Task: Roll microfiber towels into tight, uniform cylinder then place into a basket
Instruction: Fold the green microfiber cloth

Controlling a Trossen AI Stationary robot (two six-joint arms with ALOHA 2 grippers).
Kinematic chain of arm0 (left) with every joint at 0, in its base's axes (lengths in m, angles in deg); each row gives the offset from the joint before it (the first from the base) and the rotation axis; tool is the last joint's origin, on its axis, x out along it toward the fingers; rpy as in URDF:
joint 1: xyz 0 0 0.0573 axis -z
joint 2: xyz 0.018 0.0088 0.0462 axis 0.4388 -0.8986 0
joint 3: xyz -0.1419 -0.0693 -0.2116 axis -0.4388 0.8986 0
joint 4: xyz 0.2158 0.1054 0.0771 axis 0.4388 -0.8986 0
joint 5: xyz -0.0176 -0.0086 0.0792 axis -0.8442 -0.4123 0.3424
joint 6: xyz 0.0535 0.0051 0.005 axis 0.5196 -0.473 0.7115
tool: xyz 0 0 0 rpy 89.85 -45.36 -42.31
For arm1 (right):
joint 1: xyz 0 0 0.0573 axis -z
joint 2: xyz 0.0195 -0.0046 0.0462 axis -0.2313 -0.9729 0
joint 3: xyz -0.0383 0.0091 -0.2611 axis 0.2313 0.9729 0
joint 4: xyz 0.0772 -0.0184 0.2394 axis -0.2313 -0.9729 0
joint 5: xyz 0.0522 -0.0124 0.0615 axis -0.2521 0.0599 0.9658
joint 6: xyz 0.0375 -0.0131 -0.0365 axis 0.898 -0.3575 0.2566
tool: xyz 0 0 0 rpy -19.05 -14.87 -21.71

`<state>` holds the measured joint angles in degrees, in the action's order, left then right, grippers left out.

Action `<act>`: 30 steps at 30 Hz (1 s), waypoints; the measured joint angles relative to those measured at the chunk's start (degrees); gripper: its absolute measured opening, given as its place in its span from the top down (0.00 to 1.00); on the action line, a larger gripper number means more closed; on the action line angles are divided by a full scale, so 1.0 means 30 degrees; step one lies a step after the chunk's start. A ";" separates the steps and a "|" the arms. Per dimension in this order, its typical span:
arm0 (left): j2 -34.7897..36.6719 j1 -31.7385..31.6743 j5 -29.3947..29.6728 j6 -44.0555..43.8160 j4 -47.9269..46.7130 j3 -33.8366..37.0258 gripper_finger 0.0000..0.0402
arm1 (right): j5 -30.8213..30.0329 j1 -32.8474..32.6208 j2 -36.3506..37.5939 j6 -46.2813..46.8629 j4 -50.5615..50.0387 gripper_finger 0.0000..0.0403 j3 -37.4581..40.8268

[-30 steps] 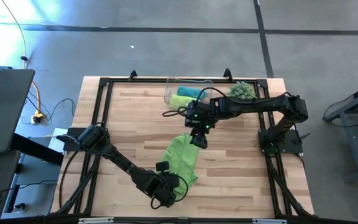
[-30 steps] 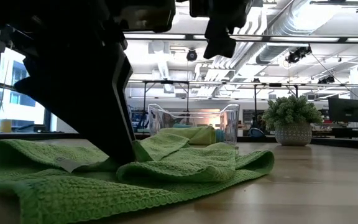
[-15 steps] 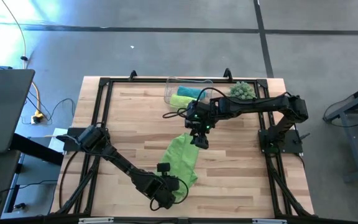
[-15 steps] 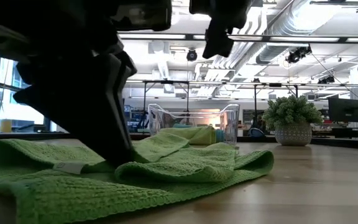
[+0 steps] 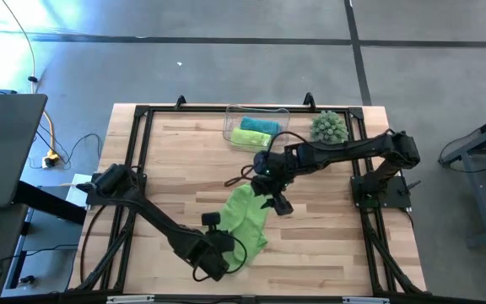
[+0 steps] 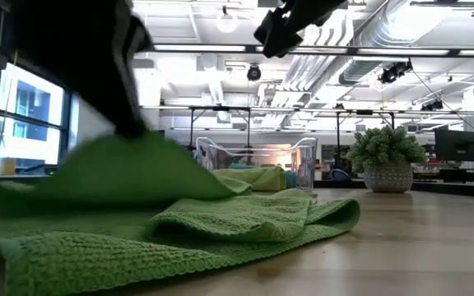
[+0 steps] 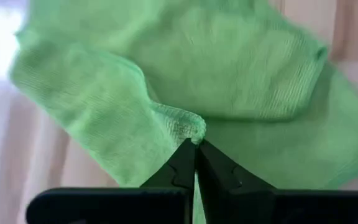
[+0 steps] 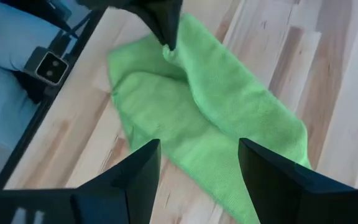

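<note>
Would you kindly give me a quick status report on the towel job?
Left gripper shut on green towel edge. Right gripper open, above its far end. Two rolls in basket. Nothing in the way.

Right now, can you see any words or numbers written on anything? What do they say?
No words or numbers can be read in these pictures.
The green towel has no tag or print showing.
The clear basket has no label showing.
The plant pot has a pattern, not letters.
The small grey box past the table's edge has round marks, not letters.
Screens in the far room are too small to read.
</note>
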<state>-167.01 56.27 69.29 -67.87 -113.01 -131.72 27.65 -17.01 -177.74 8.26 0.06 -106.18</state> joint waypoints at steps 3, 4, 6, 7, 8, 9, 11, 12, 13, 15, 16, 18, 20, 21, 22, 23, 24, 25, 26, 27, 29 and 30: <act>0.0777 0.0163 0.0536 -0.0485 -0.1030 0.0015 1.00 | 0.0000 -0.0060 0.0000 0.0024 0.1879 0.48 0.1419; 0.0958 0.0182 0.0743 -0.0530 -0.0967 -0.0002 1.00 | 0.0001 -0.0060 0.0000 0.0190 0.2892 0.48 0.2222; 0.1374 0.0358 0.1030 -0.0889 -0.1576 -0.0004 1.00 | 0.0000 -0.0060 0.0000 0.0680 0.5573 0.48 0.4079; 0.1589 0.0407 0.1081 -0.0981 -0.1753 0.0023 1.00 | -0.0023 -0.0060 0.0000 0.0990 0.7280 0.48 0.5125; 0.1770 0.0435 0.1159 -0.1014 -0.1643 0.0004 1.00 | -0.0142 -0.0065 -0.0005 0.1471 0.9037 0.48 0.6119; 0.1907 0.0449 0.1273 -0.1065 -0.1698 -0.0014 1.00 | -0.0372 -0.0067 -0.0015 0.1999 1.0730 0.48 0.6992; 0.2210 0.0518 0.1377 -0.1056 -0.2054 0.0008 1.00 | -0.1424 -0.0158 -0.0015 0.2655 1.4162 0.48 0.8521; 0.2354 0.0545 0.1434 -0.1056 -0.1997 0.0008 1.00 | -0.2101 -0.0239 -0.0013 0.2661 1.5514 0.48 0.9221; 0.2509 0.0554 0.1551 -0.1056 -0.2064 -0.0007 1.00 | -0.2754 -0.0331 -0.0015 0.2556 1.6574 0.48 0.9864; 0.2775 0.0554 0.1835 -0.1030 -0.2290 0.0001 1.00 | -0.3632 -0.0599 -0.0015 0.1646 1.8317 0.48 1.1019; 0.2911 0.0551 0.1921 -0.1037 -0.2312 0.0001 1.00 | -0.3931 -0.0722 -0.0015 0.1170 1.8890 0.48 1.1485; 0.3268 0.0546 0.2030 -0.1017 -0.2772 0.0008 1.00 | -0.4685 -0.0931 -0.0015 0.0503 1.9418 0.48 1.2305; 0.3596 0.0546 0.2294 -0.1006 -0.2854 -0.0014 1.00 | -0.5820 -0.1067 -0.0015 0.0687 1.9410 0.48 1.2896; 0.3804 0.0553 0.2305 -0.1019 -0.3260 -0.0003 1.00 | -0.6575 -0.1122 -0.0015 0.1288 1.9383 0.48 1.3104; 0.3974 0.0576 0.2320 -0.1021 -0.3495 0.0015 1.00 | -0.7266 -0.1162 -0.0015 0.2080 1.9382 0.48 1.3298; 0.4151 0.0576 0.2406 -0.1005 -0.3406 0.0005 1.00 | -0.8076 -0.1174 -0.0015 0.2936 1.9300 0.48 1.3456; 0.4304 0.0576 0.2497 -0.1036 -0.3486 -0.0003 1.00 | -0.8902 -0.1174 -0.0015 0.3837 1.8835 0.48 1.3491; 0.4491 0.0589 0.2608 -0.1106 -0.3766 0.0004 1.00 | -0.9628 -0.1174 -0.0015 0.4602 1.8308 0.48 1.3478; 0.4621 0.0597 0.2706 -0.1162 -0.3867 0.0008 1.00 | -1.0309 -0.1174 -0.0015 0.5290 1.7815 0.48 1.3436; 0.4678 0.0597 0.2794 -0.1202 -0.3796 -0.0018 1.00 | -1.1019 -0.1169 -0.0015 0.5854 1.7495 0.48 1.3425; 0.4816 0.0597 0.2910 -0.1295 -0.4260 0.0005 1.00 | -1.1853 -0.1073 -0.0015 0.6896 1.6964 0.48 1.3425; 0.4905 0.0597 0.3015 -0.1317 -0.4535 0.0028 1.00 | -1.1983 -0.1013 -0.0035 0.7486 1.6766 0.48 1.3425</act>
<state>-152.30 58.06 78.34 -71.82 -126.62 -131.63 -8.30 -20.05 -177.85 30.72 50.36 -65.91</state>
